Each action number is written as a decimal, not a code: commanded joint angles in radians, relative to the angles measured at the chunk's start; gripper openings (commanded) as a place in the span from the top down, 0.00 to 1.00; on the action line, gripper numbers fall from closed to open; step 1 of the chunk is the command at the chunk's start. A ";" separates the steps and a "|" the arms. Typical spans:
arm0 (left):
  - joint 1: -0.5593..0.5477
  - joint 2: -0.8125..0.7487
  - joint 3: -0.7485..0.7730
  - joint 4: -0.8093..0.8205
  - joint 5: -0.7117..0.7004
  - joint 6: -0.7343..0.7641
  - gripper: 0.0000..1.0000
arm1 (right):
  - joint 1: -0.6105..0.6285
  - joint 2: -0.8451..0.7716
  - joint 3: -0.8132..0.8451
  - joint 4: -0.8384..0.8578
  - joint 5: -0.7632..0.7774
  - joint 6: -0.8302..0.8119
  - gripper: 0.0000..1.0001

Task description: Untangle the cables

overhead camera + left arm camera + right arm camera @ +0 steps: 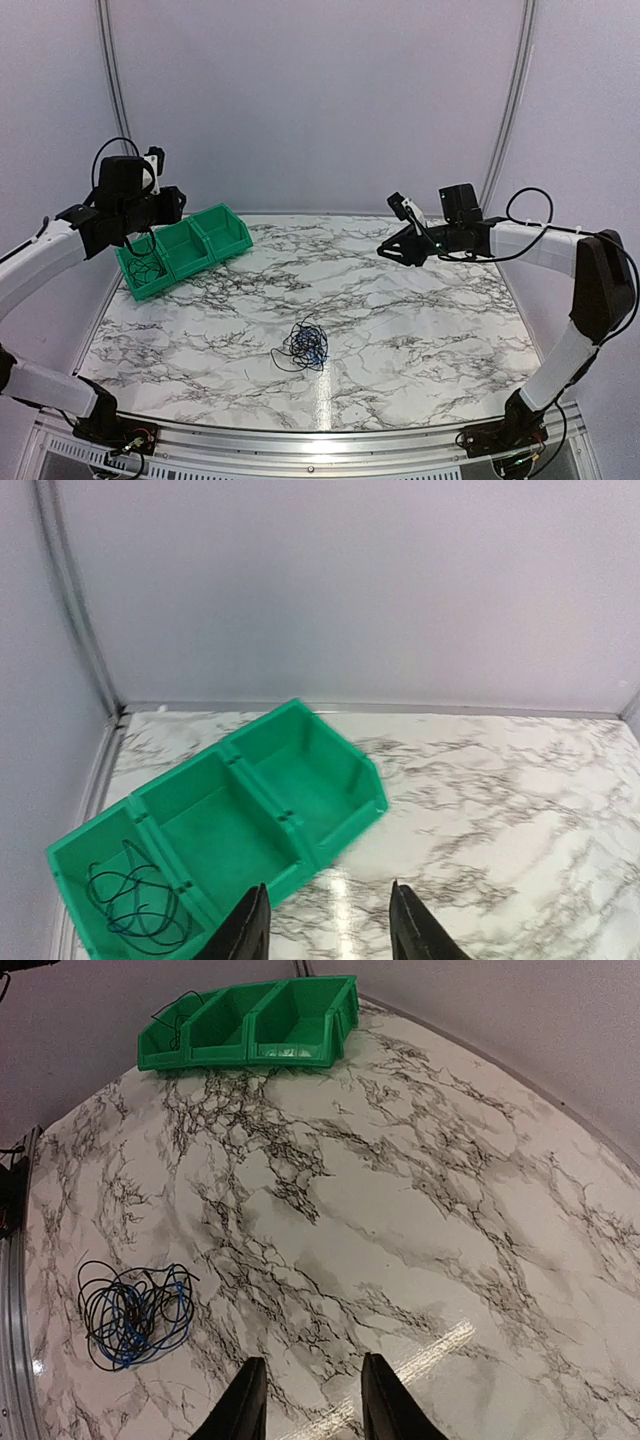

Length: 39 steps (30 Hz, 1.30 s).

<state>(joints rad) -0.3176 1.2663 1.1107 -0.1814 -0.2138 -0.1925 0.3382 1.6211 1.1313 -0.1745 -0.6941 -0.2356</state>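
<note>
A small knot of thin black and blue cables [303,345] lies on the marble table [400,330], near the front middle; the right wrist view shows this knot [135,1310] at its lower left. A separate thin black cable [135,900] lies coiled in the left end compartment of the green bin [250,820]. My left gripper [330,920] hovers open above the bin's near edge, nothing between its fingers. My right gripper [312,1395] is open and empty, held high over the table's right half, well away from the knot.
The green three-compartment bin [185,250] stands at the back left of the table; its middle and right compartments hold nothing. Pale walls close the back and sides. A metal rail [320,440] runs along the front edge.
</note>
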 commanded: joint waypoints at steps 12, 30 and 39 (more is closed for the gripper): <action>-0.484 0.024 -0.009 0.074 0.065 0.171 0.02 | 0.134 0.095 0.101 -0.151 -0.166 -0.157 0.72; -0.423 0.003 -0.097 0.054 -0.490 -0.096 0.01 | 0.688 0.143 0.189 -0.388 0.282 -0.449 0.73; -0.414 -0.018 -0.091 0.028 -0.410 -0.044 0.01 | 0.757 0.300 0.319 -0.406 0.396 -0.341 0.77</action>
<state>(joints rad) -0.7303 1.2831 1.0237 -0.1547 -0.6613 -0.2466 1.0943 1.8828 1.3968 -0.5602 -0.3763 -0.6395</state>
